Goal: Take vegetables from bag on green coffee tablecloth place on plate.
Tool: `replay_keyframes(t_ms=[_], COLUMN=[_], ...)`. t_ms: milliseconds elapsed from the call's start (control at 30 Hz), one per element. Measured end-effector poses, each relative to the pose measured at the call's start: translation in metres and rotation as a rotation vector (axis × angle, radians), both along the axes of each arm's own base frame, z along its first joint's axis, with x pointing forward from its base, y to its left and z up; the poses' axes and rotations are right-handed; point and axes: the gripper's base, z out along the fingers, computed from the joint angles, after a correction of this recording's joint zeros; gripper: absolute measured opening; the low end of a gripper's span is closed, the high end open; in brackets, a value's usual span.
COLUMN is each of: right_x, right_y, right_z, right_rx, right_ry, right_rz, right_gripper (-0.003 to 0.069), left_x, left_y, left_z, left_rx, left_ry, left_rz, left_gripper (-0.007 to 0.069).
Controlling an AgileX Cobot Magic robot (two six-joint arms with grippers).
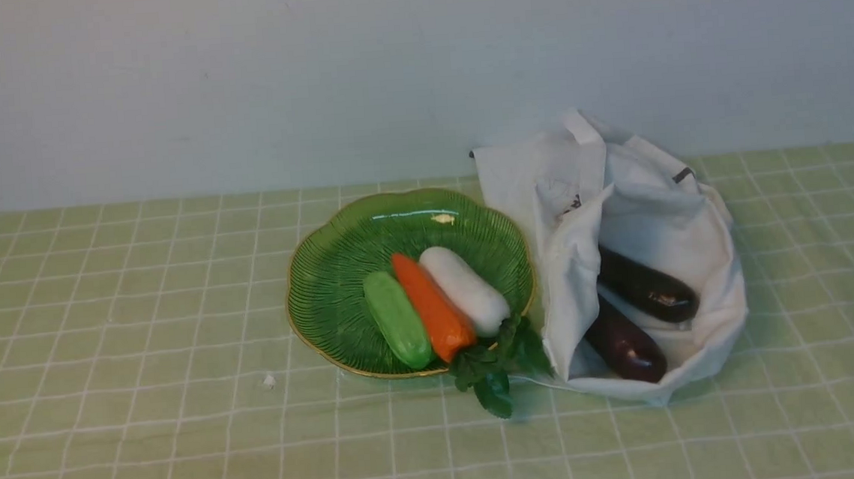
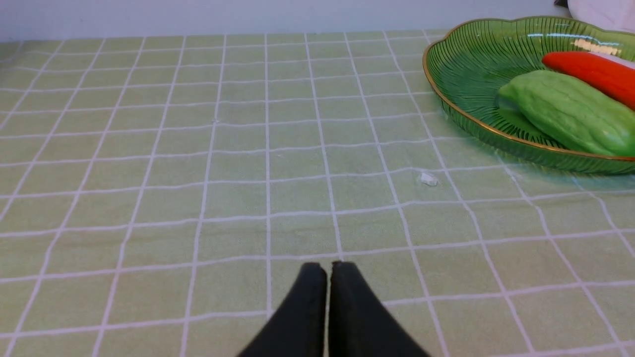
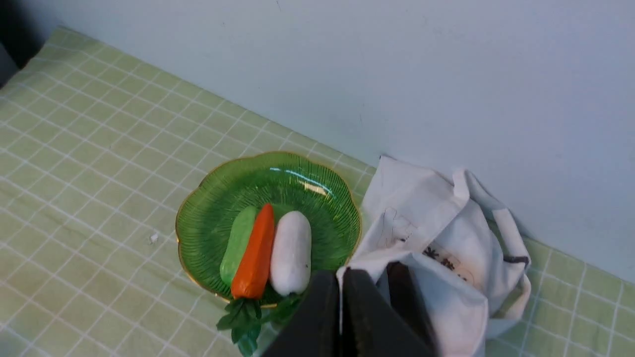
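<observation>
The green plate [image 1: 339,276] sits mid-table on the tablecloth [image 1: 140,327]. It holds the cucumber [image 1: 397,319], the carrot [image 1: 432,307] and the white radish [image 1: 466,289] side by side. The carrot's leaves [image 1: 492,366] hang over the near rim. The white bag [image 1: 650,209] lies open just right of the plate with two purple eggplants [image 1: 648,286] [image 1: 624,342] inside. My left gripper [image 2: 327,267] is shut and empty, low over bare cloth left of the plate [image 2: 466,64]. My right gripper [image 3: 341,275] is shut and empty, high up, well in front of the bag [image 3: 446,238] beside the plate [image 3: 213,208].
A pale wall [image 1: 385,69] runs close behind the plate and bag. A small white crumb [image 1: 269,381] lies on the cloth left of the plate's near rim. Neither arm shows in the front view.
</observation>
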Motion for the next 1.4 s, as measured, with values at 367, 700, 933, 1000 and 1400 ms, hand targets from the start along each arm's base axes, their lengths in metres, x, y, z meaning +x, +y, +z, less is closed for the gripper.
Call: replay_keyframes(t_ms=[367, 700, 933, 1000, 1400], right_x=[-0.036, -0.028, -0.029, -0.029, -0.032], right_y=[-0.02, -0.016, -0.016, -0.016, -0.018], right_z=[-0.146, -0.192, -0.197, -0.199, -0.204], right_rx=[0.123, 0.19, 0.169, 0.16, 0.146], right_ry=[-0.282, -0.381, -0.339, -0.321, -0.323], right_rz=[-0.024, -0.031, -0.03, -0.029, -0.028], right_gripper=[-0.0015, -0.0015, -0.0015, -0.0015, -0.0015], left_x=[0.0, 0.0, 0.0, 0.0, 0.0], left_y=[0.0, 0.0, 0.0, 0.0, 0.0], left_z=[0.0, 0.0, 0.0, 0.0, 0.0], left_rx=[0.0, 0.0, 0.0, 0.0, 0.0], left_ry=[0.0, 0.0, 0.0, 0.0, 0.0], left_rz=[0.0, 0.0, 0.0, 0.0, 0.0], left_gripper=[-0.0004, -0.0004, -0.0004, -0.0004, -0.0004])
